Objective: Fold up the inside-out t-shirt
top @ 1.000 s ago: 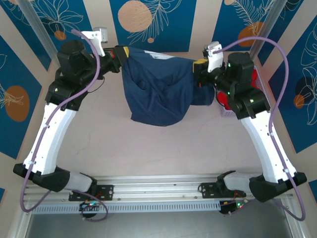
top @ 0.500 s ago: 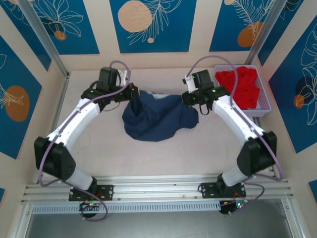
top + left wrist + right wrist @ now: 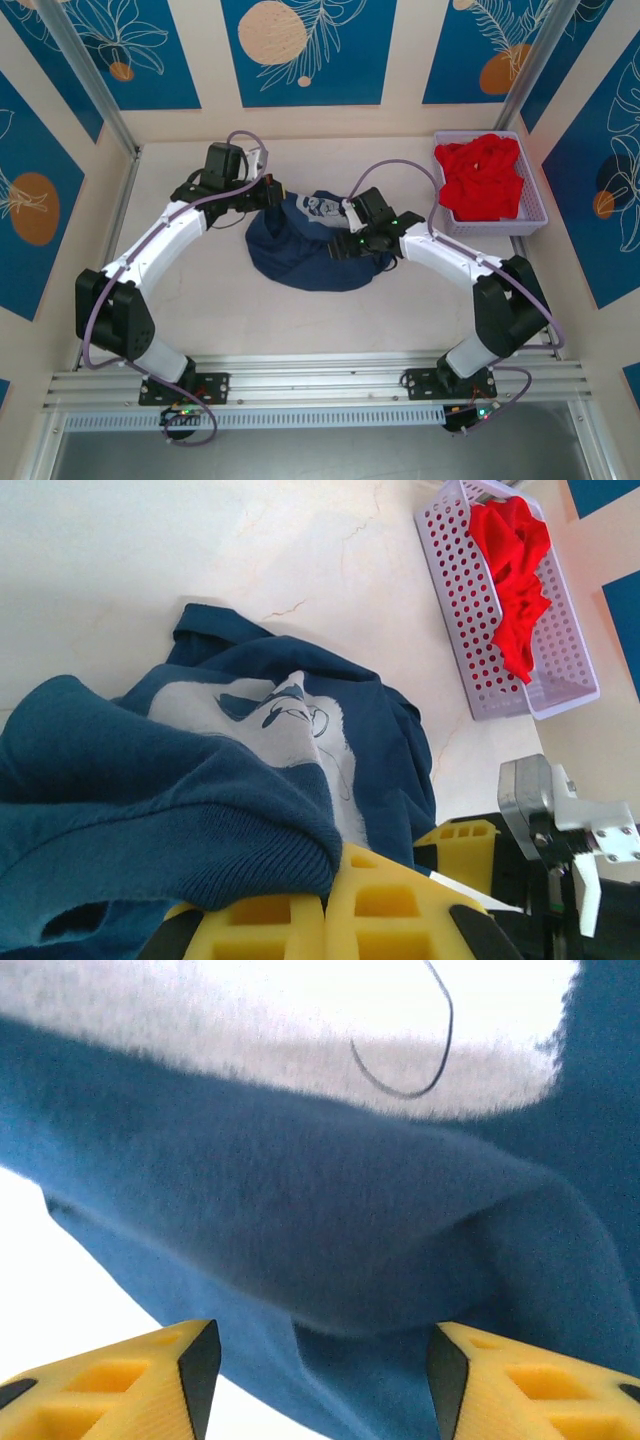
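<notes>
**Presently: shirt bunched between both arms, left pinching, right parted**

Top external view. We find the inside-out t-shirt (image 3: 305, 258) lying in a crumpled heap on the table (image 3: 200, 300), near the middle and towards the far side. Its longer run goes left to right, from one arm to the other. The left gripper (image 3: 272, 200) meets the heap's upper left edge. The right gripper (image 3: 342, 237) sits over the heap's right half, pointing leftward into it. Both arms reach the cloth, so neither is clearly the nearer. The red garment (image 3: 480, 178) lies in the basket (image 3: 530, 226), well apart to the right.

Left wrist view. We note the left gripper (image 3: 325, 905) with its yellow fingers brought together, and a ribbed navy hem lapping onto them. We judge that it grips the shirt by that edge. From here the shirt (image 3: 150, 780) spreads away from the fingers, showing a pale printed patch (image 3: 285, 720).

Right wrist view. We record the right gripper (image 3: 320, 1375) with its jaws parted. A rounded fold of the shirt (image 3: 300, 1210) lies straight ahead of the tips and just above the gap. Nothing is pinched there.

Assessment. In our judgement the coming move depends on that fold: it lies directly in front of the parted jaws and crosswise to them, so a short advance should bring it between them.
</notes>
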You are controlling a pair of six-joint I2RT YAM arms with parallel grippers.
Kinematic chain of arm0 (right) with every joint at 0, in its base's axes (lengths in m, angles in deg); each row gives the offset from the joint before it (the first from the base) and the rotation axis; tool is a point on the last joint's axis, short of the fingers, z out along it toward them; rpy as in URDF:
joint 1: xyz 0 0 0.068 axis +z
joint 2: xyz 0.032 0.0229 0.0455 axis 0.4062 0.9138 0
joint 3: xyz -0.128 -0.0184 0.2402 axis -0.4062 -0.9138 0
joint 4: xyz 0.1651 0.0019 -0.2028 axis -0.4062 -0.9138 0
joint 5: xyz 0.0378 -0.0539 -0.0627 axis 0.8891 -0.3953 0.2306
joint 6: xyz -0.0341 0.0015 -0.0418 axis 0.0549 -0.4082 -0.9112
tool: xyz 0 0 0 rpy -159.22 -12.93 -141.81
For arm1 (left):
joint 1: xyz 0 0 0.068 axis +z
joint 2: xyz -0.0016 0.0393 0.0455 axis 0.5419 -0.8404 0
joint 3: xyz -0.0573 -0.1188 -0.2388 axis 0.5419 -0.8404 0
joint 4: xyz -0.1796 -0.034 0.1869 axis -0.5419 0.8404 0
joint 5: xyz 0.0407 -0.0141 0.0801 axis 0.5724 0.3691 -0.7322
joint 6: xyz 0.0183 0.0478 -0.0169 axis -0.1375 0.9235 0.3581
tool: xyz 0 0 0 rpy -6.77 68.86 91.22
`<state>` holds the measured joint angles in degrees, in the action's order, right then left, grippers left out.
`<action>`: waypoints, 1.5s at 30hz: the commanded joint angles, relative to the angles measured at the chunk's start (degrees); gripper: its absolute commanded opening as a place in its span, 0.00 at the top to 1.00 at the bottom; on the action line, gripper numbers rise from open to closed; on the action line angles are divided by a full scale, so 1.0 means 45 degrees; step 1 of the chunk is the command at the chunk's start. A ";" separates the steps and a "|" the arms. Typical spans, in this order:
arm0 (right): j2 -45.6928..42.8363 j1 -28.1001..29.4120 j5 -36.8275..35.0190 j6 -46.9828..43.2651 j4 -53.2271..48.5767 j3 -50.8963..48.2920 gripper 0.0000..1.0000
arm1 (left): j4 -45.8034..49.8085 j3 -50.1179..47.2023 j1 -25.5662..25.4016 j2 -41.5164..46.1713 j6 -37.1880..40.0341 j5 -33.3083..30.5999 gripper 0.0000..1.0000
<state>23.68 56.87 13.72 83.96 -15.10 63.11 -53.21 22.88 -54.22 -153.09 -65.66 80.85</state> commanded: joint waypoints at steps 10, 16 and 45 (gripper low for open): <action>-0.0210 -0.1422 0.2059 0.0310 0.1157 0.0083 1.00 | -0.0260 0.1955 -0.0028 -0.1883 -0.0243 -0.1802 0.93; -0.0287 -0.2657 0.5173 0.1703 0.1904 -0.0143 1.00 | 0.0803 0.4467 0.0123 -0.4359 0.0823 -0.3512 0.63; -0.1323 -0.4051 0.4650 0.0610 -0.0018 0.0778 1.00 | -0.0962 0.0934 -0.0859 -0.3422 0.1030 -0.0366 0.97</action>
<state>22.52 40.13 35.47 89.31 -11.23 63.46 -57.49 26.42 -59.89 -174.40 -61.99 76.48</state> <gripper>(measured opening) 0.064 0.049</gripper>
